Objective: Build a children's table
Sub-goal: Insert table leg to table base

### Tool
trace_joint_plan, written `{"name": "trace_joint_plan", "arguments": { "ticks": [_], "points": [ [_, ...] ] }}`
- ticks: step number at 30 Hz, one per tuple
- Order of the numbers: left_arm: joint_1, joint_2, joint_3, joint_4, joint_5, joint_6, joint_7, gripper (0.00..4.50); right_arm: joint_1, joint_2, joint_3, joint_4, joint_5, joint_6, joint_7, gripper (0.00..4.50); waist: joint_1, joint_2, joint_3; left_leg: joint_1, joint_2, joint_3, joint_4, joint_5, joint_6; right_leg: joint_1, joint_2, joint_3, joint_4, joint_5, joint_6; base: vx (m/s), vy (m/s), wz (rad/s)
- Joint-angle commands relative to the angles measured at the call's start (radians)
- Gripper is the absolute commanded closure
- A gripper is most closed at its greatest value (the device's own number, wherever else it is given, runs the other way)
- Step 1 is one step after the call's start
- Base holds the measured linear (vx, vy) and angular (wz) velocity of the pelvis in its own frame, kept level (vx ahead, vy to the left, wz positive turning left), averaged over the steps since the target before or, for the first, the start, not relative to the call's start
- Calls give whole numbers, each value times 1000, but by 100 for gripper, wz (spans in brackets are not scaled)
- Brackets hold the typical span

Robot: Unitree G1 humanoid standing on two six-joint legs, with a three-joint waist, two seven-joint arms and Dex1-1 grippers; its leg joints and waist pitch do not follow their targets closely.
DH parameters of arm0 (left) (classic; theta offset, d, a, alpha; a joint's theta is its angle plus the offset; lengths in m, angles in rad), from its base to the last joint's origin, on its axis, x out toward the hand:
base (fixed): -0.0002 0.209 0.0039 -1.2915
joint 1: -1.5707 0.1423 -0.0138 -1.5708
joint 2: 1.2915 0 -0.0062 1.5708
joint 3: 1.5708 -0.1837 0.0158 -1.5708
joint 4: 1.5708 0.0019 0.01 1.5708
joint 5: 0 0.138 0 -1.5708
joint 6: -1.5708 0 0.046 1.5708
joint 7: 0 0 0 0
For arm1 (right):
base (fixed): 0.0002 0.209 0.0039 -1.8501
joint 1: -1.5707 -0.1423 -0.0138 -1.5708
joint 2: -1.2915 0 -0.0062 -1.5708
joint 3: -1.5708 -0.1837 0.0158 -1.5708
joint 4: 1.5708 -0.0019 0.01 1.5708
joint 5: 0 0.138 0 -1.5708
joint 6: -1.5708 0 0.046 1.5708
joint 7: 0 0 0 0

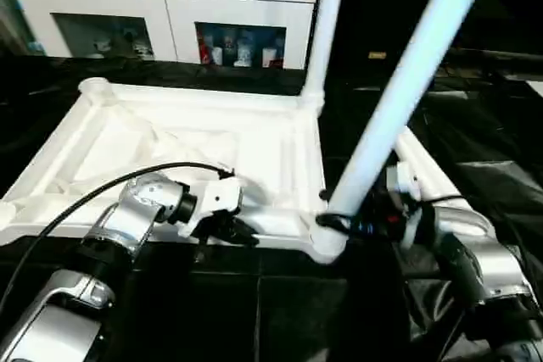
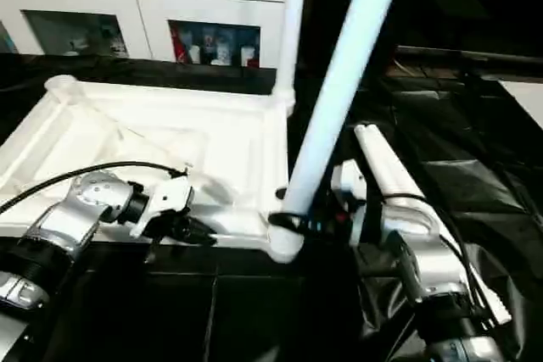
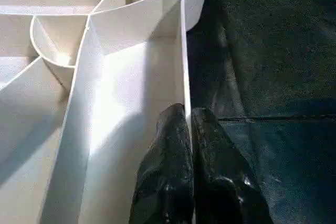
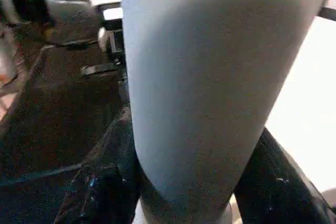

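Table top (image 1: 195, 146) inverted on dark surface: far-right leg (image 1: 321, 31) seated, near-right leg (image 1: 399, 91) clasped in right gripper (image 4: 194, 182) at its socket; left gripper (image 3: 191, 145) pinches near rim; spare leg (image 2: 386, 171) lies right, left sockets unfilled.

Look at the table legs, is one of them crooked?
Yes. The near leg, held low down by the right gripper, leans away to the right from its corner socket, while the far leg stands straight up. The left gripper pinches the table top's rim.
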Motion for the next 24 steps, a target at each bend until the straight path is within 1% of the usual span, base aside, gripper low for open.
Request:
{"name": "trace_joint_plan", "arguments": {
  "ticks": [1, 2, 5, 8, 11, 13, 15, 16, 17, 18, 19, 20, 21, 22, 23, 24],
  "points": [
    [-20, -14, -16, -3, 0, -40, -24, 450, 68, -18, 99, 76, -106, 13, 19, 266, -1, 14, -38, 24, 91, -36, -80, -242, 21, 20, -101, 52, -75, -113, -268, 0, 0, 0],
    [-22, -15, -14, 3, 9, -42, -7, 450, 68, -17, 103, 80, -115, 1, 19, 266, -3, 12, -37, 24, 91, -37, -82, -258, 11, 20, -102, 53, -77, -138, -262, 0, 0, 0],
    [-21, -16, -11, 5, 25, -38, 26, 450, 65, -14, 114, 87, -136, -25, 12, 266, -4, 11, -37, 25, 90, -38, -83, -269, 1, 18, -104, 55, -80, -158, -254, 0, 0, 0],
    [-19, -13, -14, 2, 30, -36, 33, 450, 63, -16, 125, 90, -151, -39, 10, 266, -5, 11, -35, 26, 90, -39, -85, -283, -3, 17, -103, 57, -83, -180, -247, 0, 0, 0],
    [-16, -15, -8, 0, 27, -34, 53, 450, 57, -13, 141, 128, -195, -79, -29, 266, -7, 9, -35, 25, 89, -41, -86, -293, -7, 17, -104, 57, -84, -196, -241, 0, 0, 0],
    [-18, -17, -6, 5, 27, -38, 60, 450, 56, -10, 139, 138, -196, -88, -40, 266, -10, 7, -33, 26, 88, -42, -87, -314, -10, 14, -105, 58, -89, -232, -235, 0, 0, 0],
    [-21, -22, 2, 13, 25, -44, 73, 450, 58, 2, 124, 146, -185, -92, -57, 266, -13, 6, -27, 31, 88, -44, -88, -367, -20, 8, -107, 59, -99, -322, -219, 0, 0, 0],
    [-23, -28, 10, 17, 21, -48, 86, 450, 65, 8, 117, 144, -181, -97, -62, 266, -14, 6, -24, 35, 87, -48, -89, -407, -30, 4, -109, 60, -106, -401, -199, 0, 0, 0],
    [-24, -32, 13, 18, 21, -49, 92, 450, 69, 10, 115, 144, -181, -101, -64, 266, -15, 5, -24, 36, 87, -50, -89, -420, -34, 3, -110, 61, -108, -427, -190, 0, 0, 0],
    [-24, -35, 15, 19, 22, -48, 97, 450, 72, 11, 114, 144, -181, -105, -66, 266, -17, 6, -25, 36, 89, -55, -93, -434, -42, 2, -109, 61, -109, -443, -177, 0, 0, 0],
    [-27, -38, 16, 21, 23, -49, 103, 450, 73, 13, 113, 145, -180, -106, -67, 266, -18, 9, -25, 37, 90, -56, -94, -443, -45, 0, -108, 61, -109, -441, -176, 0, 0, 0],
    [-31, -46, 19, 25, 23, -48, 113, 450, 74, 15, 111, 146, -180, -107, -72, 266, -20, 8, -24, 39, 90, -55, -94, -456, -48, -3, -107, 61, -110, -437, -176, 0, 0, 0],
    [-38, -57, 24, 31, 13, -31, 114, 450, 74, 19, 107, 149, -181, -112, -78, 266, -20, 9, -25, 40, 89, -55, -94, -460, -49, -4, -106, 62, -110, -434, -178, 0, 0, 0],
    [-38, -57, 24, 31, 13, -31, 114, 406, 74, 19, 107, 149, -181, -112, -78, 266, -20, 8, -25, 40, 88, -54, -93, -464, -49, -5, -107, 62, -110, -427, -181, 0, 0, 0],
    [-46, -66, 24, 28, 1, 1, 101, 395, 72, 25, 102, 156, -181, -117, -88, 266, -21, 10, -25, 39, 88, -54, -94, -463, -49, -5, -107, 63, -110, -420, -185, 0, 0, 0],
    [-48, -68, 24, 28, 0, 4, 100, 395, 71, 26, 100, 159, -180, -121, -92, 266, -20, 10, -25, 39, 88, -55, -94, -464, -49, -4, -107, 63, -109, -417, -187, 0, 0, 0]
  ]
}}
